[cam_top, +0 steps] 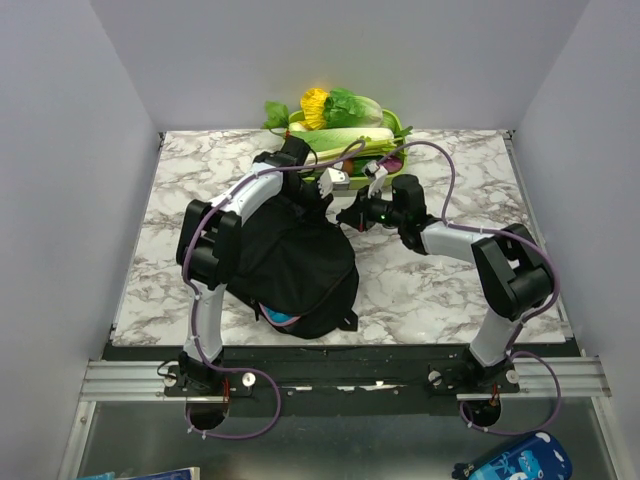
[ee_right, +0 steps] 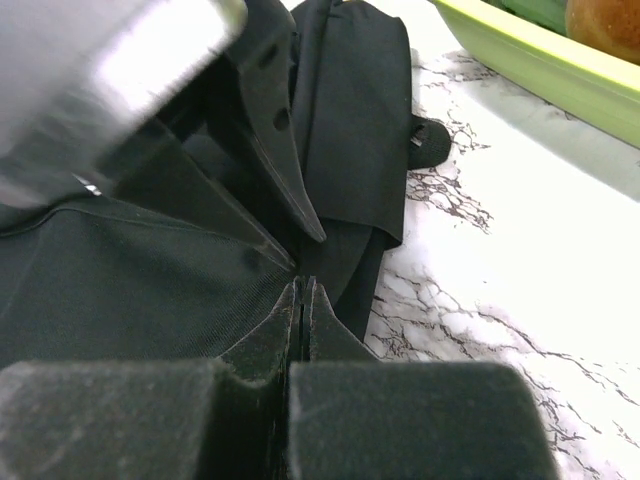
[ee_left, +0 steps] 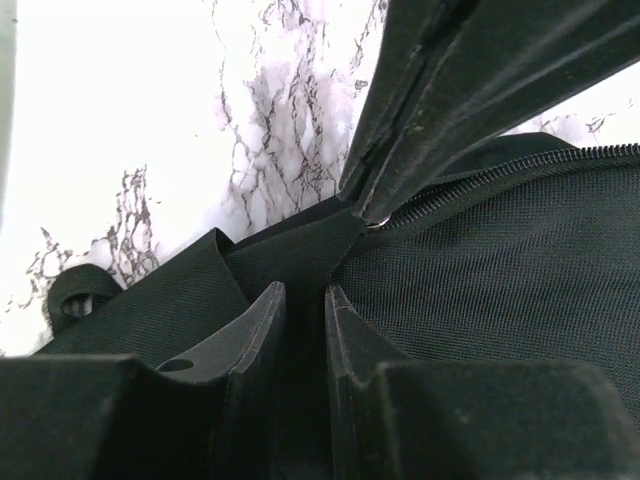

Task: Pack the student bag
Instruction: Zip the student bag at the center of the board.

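Note:
The student bag (cam_top: 290, 265), a soft black backpack, lies on the marble table left of centre. Both arms reach over its far end. My left gripper (cam_top: 325, 190) presses down into the black fabric (ee_left: 500, 280). Its jaws (ee_left: 305, 295) stand a narrow gap apart with a dark fold of the bag between them. My right gripper (cam_top: 345, 215) is shut, fingertips (ee_right: 303, 285) together against the bag cloth (ee_right: 120, 280). In the left wrist view its fingers (ee_left: 450, 90) end at the zip's end (ee_left: 378, 216). Whether they pinch the zip pull does not show.
A green tray (cam_top: 398, 124) heaped with vegetables stands at the table's back edge, just beyond both grippers; its rim (ee_right: 530, 60) is close on the right. A strap loop (ee_left: 80, 295) lies on the marble. Something pink and blue (cam_top: 281, 318) shows at the bag's near edge.

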Available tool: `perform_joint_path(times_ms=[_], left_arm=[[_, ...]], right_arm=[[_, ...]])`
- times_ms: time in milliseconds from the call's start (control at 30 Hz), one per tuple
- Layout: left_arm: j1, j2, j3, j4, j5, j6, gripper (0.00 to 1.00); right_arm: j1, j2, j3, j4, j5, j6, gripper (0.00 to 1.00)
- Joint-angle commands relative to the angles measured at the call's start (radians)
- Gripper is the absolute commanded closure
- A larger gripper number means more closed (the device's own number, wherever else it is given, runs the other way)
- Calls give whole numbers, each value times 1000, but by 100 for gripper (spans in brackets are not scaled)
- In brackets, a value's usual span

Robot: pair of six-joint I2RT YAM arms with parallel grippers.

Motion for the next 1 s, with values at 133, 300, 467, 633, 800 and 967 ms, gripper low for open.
perform_joint_path(times_ms=[133,300,467,633,800,967], left_arm=[[2,63,36,-12,17,-15,82],[18,31,-14,99,-59,-113,100],[65,-13,-53,225,-202,-245,100],[136,-52,-115,243,-245,-267,100],[169,-134,-220,266,-297,-268,100],[194,-214,-296,277,-317,-284,100]], right_arm=[[-25,-56,23,38,29,1,99],[-28,-70,36,-43,86,-11,99],[-28,-102,30,-117,201,-18,99],[-28,-130,59,-177,250,-12,99],[-28,-156,56,-220,279,-10,99],[-28,-176,37,-244,268,-5,99]])
